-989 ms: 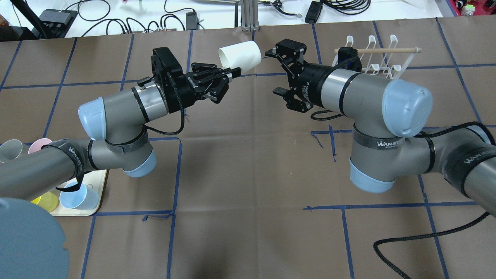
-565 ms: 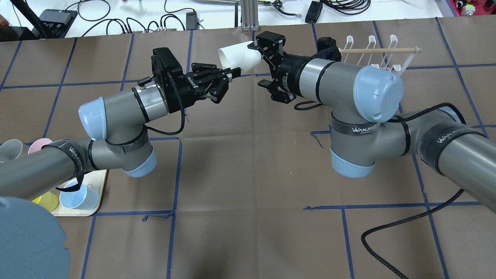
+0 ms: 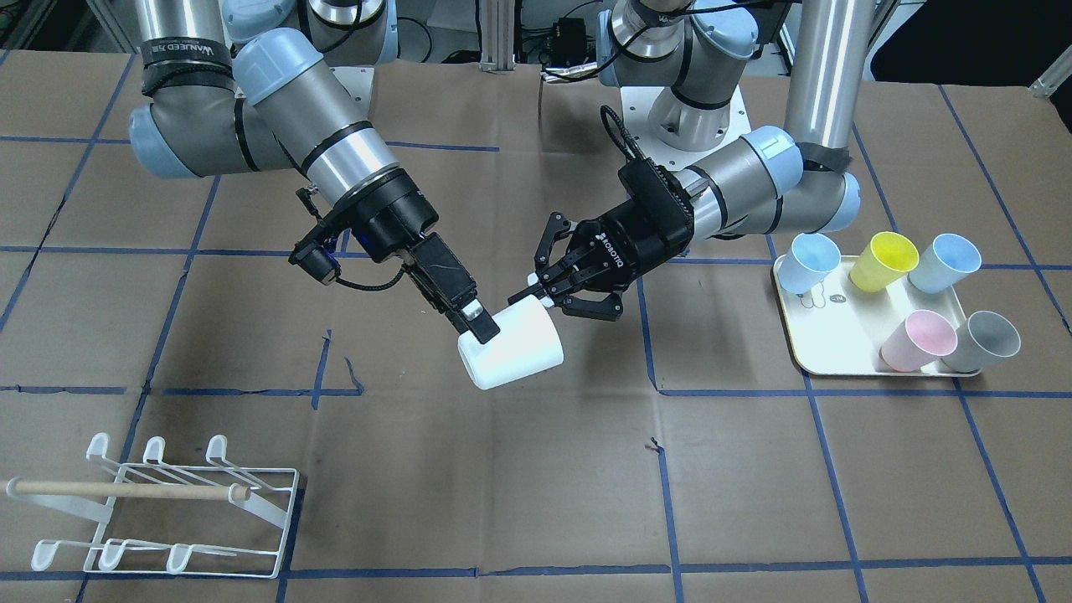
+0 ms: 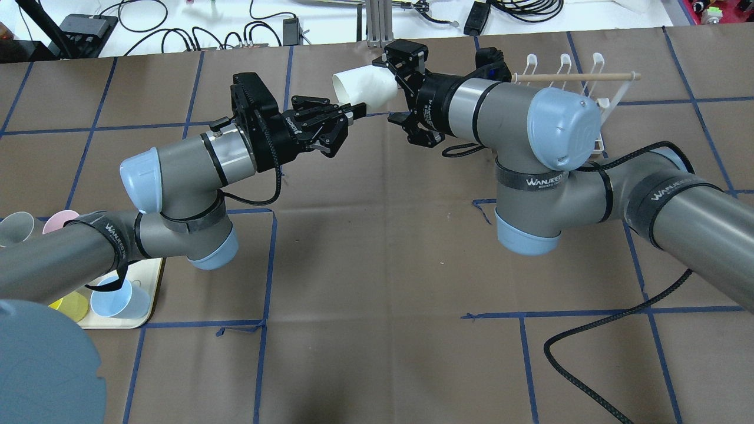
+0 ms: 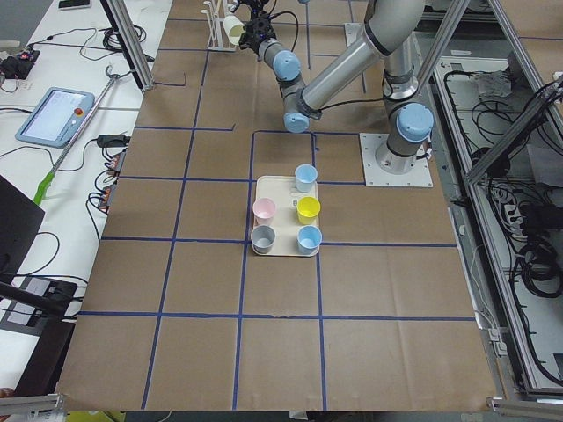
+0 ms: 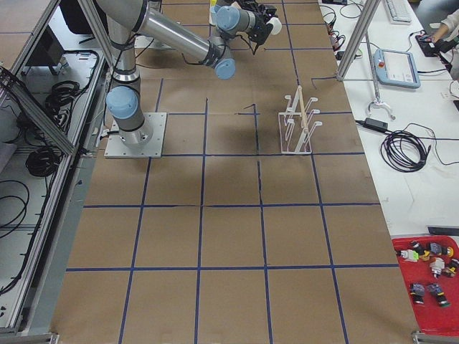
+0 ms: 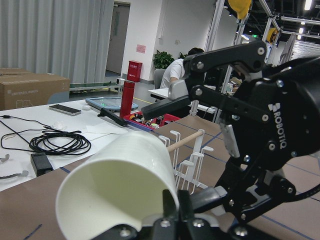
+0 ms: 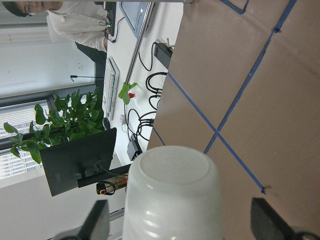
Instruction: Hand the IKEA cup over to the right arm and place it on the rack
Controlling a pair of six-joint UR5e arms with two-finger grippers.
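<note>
A white IKEA cup (image 4: pixel 360 86) hangs on its side above the table's far middle. My left gripper (image 4: pixel 359 109), marked ROBOTIQ, is shut on the cup's rim; this also shows in the front view (image 3: pixel 536 295). My right gripper (image 4: pixel 389 88) is open, its two straight fingers on either side of the cup's closed base. In the right wrist view the cup's base (image 8: pixel 172 197) sits between the fingertips (image 8: pixel 99 220) with a gap on each side. The white wire rack (image 3: pixel 151 502) with its wooden dowel stands on the table, partly hidden behind the right arm in the overhead view (image 4: pixel 589 82).
A cream tray (image 3: pixel 804 362) with several coloured cups sits near the left arm's base. A loose black cable (image 4: pixel 589 347) trails over the table under the right arm. Cables and boxes lie beyond the far table edge (image 4: pixel 265 29).
My right arm has moved left towards the cup, and its open fingers now straddle the cup's base. My left arm and the cup have stayed still.
</note>
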